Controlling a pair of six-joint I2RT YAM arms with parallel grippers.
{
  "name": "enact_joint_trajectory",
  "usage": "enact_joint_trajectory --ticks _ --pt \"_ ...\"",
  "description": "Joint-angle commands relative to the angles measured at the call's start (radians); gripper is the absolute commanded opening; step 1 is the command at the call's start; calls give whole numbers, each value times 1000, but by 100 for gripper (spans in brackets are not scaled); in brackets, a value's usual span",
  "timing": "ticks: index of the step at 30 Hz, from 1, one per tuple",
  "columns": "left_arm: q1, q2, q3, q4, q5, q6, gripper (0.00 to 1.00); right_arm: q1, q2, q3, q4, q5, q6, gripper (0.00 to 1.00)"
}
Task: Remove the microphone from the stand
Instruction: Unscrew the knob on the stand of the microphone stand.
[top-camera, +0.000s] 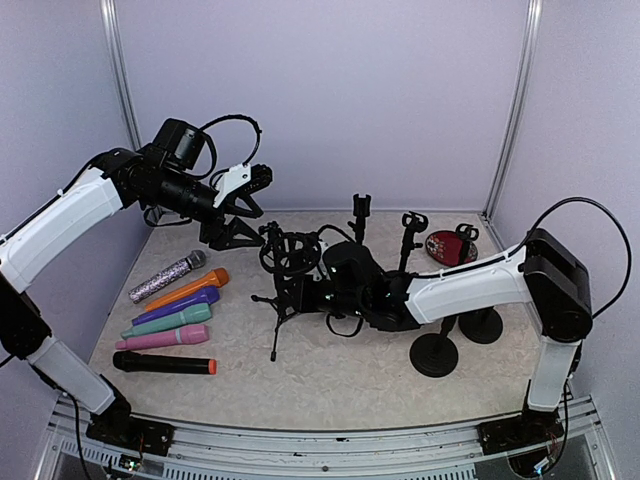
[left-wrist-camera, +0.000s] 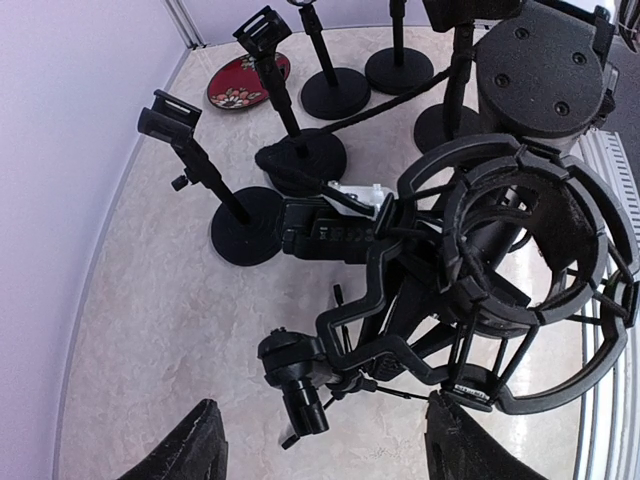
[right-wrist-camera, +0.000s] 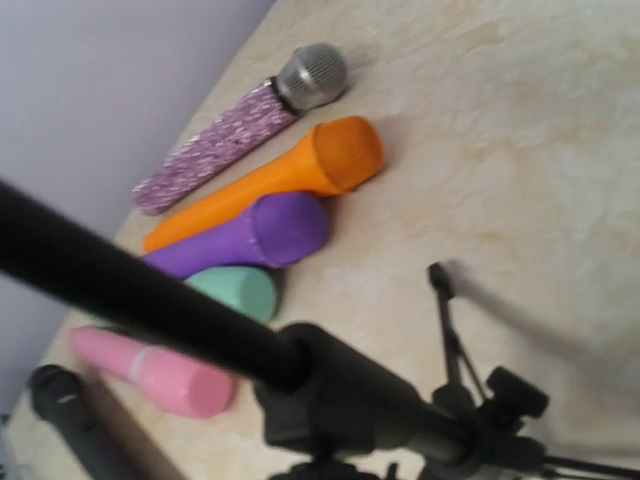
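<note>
Marbled tabletop carries the tripod stand. The empty shock mount sits directly below the left gripper, whose jaws are apart. The right gripper is at the mount; its closure cannot be determined. Current step, as judged: work at the mount with the right gripper, though whether it has hold of it cannot be determined. Next: free the right gripper of the mount, letting go if it holds it.

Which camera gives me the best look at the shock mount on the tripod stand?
Left wrist: the shock mount fills the frame, its rings and cords sharp. Top external shows it small, lost among other black hardware. Right wrist shows only a blurred stand pole, not the mount.
</note>
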Motion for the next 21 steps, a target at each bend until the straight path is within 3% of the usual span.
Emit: enact_joint_trajectory --ticks 1,3,7,10,13,21 --pt "-1 -24 -10 -2 11 2 66 28 -3 33 -79 163 -94 0" --pt "1 -25 -11 -2 10 4 66 28 -21 14 -49 154 -88 9" --pt "5 -25 -8 -2 11 5 65 2 -80 -61 74 31 -19 38" --pt "5 -23 -2 -4 13 5 65 -32 -110 -136 179 -87 77 50" --pt "7 -24 0 -4 15 5 65 -57 -118 -194 265 -164 175 54" --pt "8 -26 -8 -3 21 1 65 -95 -69 -259 320 -215 279 51"
